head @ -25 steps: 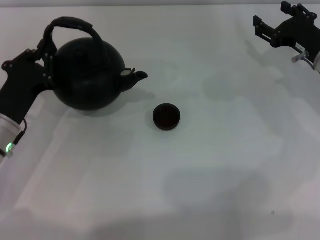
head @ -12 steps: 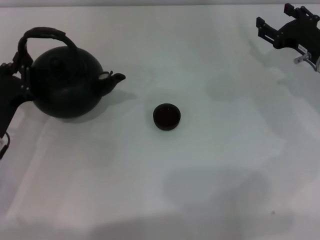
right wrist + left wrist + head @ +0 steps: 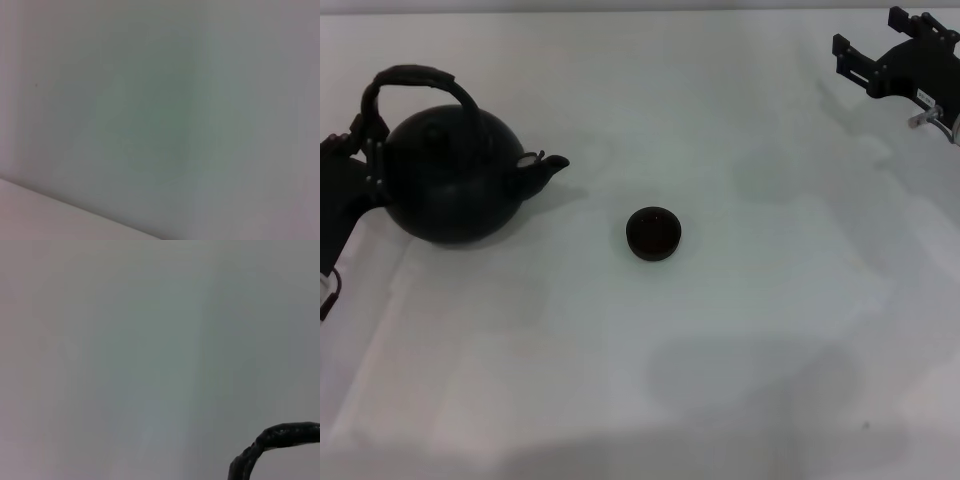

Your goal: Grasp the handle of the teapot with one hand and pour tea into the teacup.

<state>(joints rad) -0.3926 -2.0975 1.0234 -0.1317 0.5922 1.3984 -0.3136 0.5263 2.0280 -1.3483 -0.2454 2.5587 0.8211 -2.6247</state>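
Observation:
The matte black teapot (image 3: 455,175) is upright at the far left of the white table, its spout (image 3: 552,163) pointing right toward the teacup. Its shadow lies close under it. My left gripper (image 3: 368,150) is at the left end of the arched dark handle (image 3: 415,78) and is opening. A piece of the handle also shows in the left wrist view (image 3: 280,436). The small black teacup (image 3: 653,233) stands alone near the table's middle, well right of the spout. My right gripper (image 3: 866,33) is parked open at the far right back.
The white table (image 3: 720,350) stretches bare in front of and to the right of the teacup. The right wrist view shows only blank table surface and an edge at the lower left.
The teapot and my left gripper moved left, away from the teacup, then settled slightly lower. The teacup and the right arm have not moved.

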